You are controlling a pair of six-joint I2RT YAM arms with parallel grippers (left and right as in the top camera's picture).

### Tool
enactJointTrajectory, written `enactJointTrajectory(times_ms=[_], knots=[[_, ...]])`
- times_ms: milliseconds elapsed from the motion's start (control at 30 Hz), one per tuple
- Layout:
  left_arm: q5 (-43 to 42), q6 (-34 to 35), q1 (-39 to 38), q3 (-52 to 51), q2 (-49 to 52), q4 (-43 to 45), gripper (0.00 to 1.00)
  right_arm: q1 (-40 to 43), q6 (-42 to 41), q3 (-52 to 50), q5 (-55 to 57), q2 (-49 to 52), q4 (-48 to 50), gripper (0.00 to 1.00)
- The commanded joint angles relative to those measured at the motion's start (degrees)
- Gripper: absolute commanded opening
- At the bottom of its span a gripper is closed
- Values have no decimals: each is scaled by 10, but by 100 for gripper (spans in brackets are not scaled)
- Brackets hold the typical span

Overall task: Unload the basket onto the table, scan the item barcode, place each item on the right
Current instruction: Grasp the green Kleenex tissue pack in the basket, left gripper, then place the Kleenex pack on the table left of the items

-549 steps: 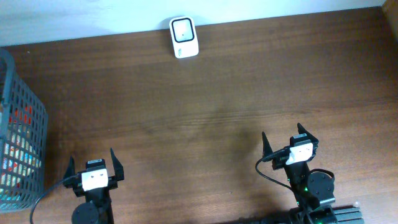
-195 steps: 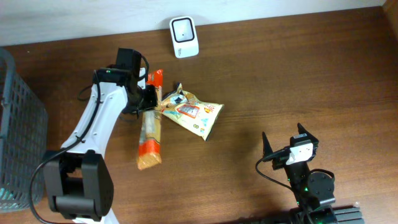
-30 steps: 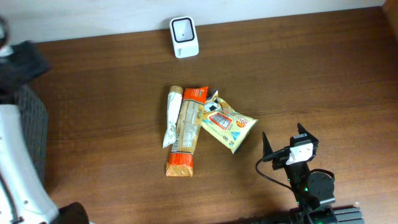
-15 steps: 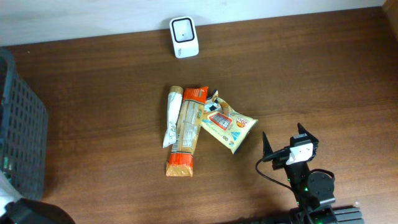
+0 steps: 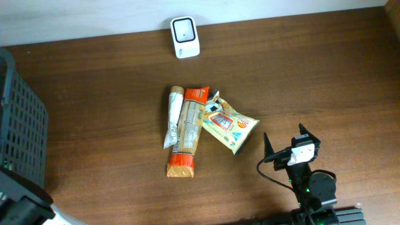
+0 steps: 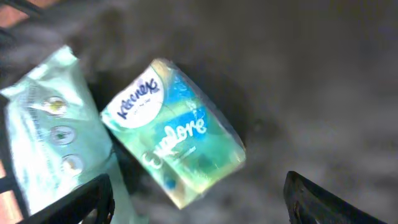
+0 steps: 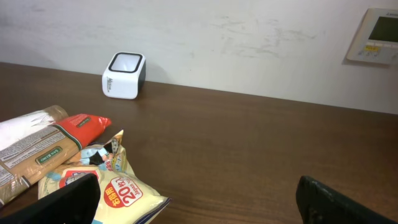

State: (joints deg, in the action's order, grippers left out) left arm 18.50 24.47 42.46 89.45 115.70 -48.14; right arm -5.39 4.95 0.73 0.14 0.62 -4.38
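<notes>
Currently the left gripper point(image 6: 198, 200) hangs, jaws wide apart, above a Kleenex tissue pack point(image 6: 174, 140); the right gripper point(image 7: 202, 202) rests spread and empty.

Three packs now lie at the middle of the table point(image 5: 312, 75), which was bare at the start: a white sleeve point(image 5: 172, 117), an orange-ended pack point(image 5: 186, 131) and a yellow snack bag point(image 5: 229, 125) (the last two lay nearer the back edge seconds ago). The left arm point(image 5: 22, 203) has left its parked spot at the front edge for the front-left corner. The left gripper point(image 6: 199, 205) is now spread above a tissue pack point(image 6: 174, 140) in the basket point(image 5: 25, 125).
</notes>
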Motion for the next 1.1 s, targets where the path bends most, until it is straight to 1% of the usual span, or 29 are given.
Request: enactJointTrajectory(times_ms=[0, 133, 233, 267, 300, 367, 400, 467, 567, 600, 733, 833, 967, 1067], knots=[[8, -7, 19, -5, 26, 10, 85, 3, 2, -4, -1, -4, -2, 99], [8, -7, 35, -5, 48, 16, 84, 3, 2, -4, -1, -4, -2, 99], [8, -7, 36, -5, 62, 26, 63, 3, 2, -4, -1, -4, -2, 99], [8, -7, 36, -5, 64, 29, 48, 3, 2, -4, -1, -4, -2, 99], [8, -7, 36, -5, 64, 33, 39, 3, 2, -4, -1, -4, -2, 99], [8, -7, 36, -5, 64, 40, 24, 3, 2, -4, -1, -4, -2, 99], [8, -7, 36, -5, 64, 40, 19, 3, 2, -4, -1, -4, -2, 99], [7, -7, 36, -5, 64, 40, 1, 3, 2, -4, -1, -4, -2, 99], [-19, -7, 36, 3, 64, 36, 0, 3, 2, -4, -1, -4, -2, 99], [-50, -7, 35, 24, 63, 17, 0, 3, 2, -4, -1, -4, -2, 99], [-105, -8, 23, 91, 35, -35, 0, 3, 2, -4, -1, -4, -2, 99], [-172, -35, -3, 158, -31, -56, 0, 3, 2, -4, -1, -4, -2, 99], [-244, -36, -47, 204, -137, -55, 0, 3, 2, -4, -1, -4, -2, 99], [-257, -43, -96, 207, -210, -57, 0, 3, 2, -4, -1, -4, -2, 99]])
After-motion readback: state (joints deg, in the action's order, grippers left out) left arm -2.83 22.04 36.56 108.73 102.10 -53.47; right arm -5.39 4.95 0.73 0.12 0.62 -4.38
